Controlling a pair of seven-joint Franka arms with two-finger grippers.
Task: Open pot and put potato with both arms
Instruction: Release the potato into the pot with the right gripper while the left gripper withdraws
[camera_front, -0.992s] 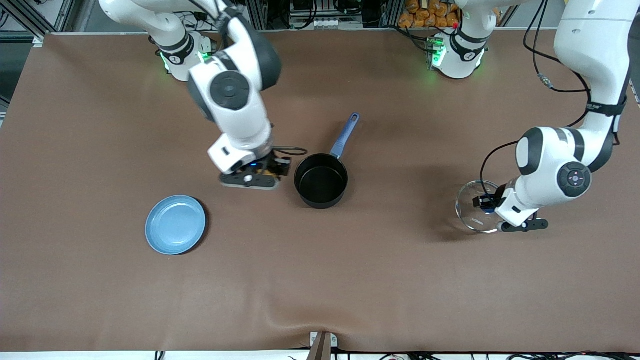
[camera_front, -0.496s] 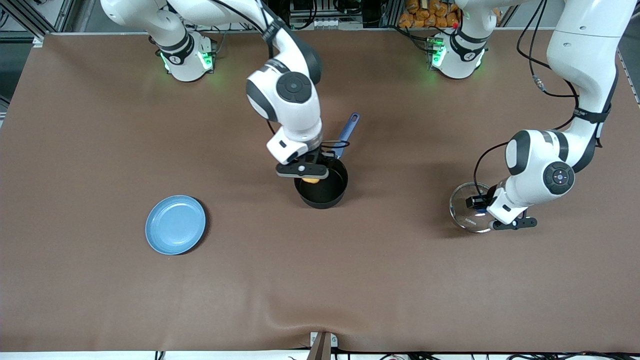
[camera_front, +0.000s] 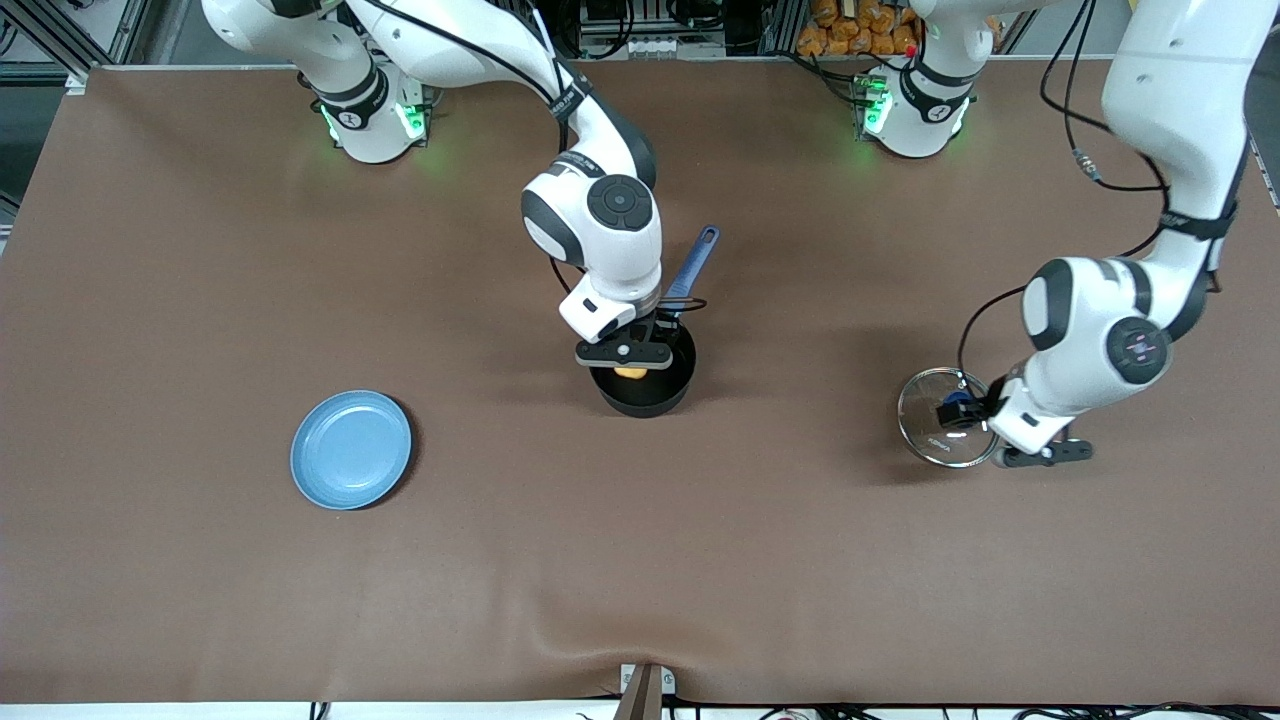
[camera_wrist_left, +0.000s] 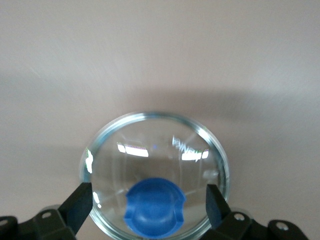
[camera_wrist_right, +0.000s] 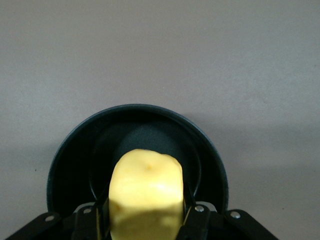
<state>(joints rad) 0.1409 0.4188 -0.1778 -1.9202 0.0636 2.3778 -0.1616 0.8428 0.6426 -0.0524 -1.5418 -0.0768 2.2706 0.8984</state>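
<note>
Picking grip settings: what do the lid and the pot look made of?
The lid looks like clear glass: the table shows through it and light glints on it. Its blue knob, matte, is probably plastic. The pot looks like dark coated metal with a dull non-stick sheen, though the coating hides the base material.

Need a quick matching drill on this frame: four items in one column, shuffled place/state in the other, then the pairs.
Items:
1. potato
2. pot
3. glass lid
4. plate

States:
A. lying bare toward the right arm's end of the table
B. lidless, standing mid-table
C. held in the right end effector over the pot
D. on the table under the open left end effector, toward the left arm's end

Pairs: 1-C, 2-B, 3-D, 4-A
</note>
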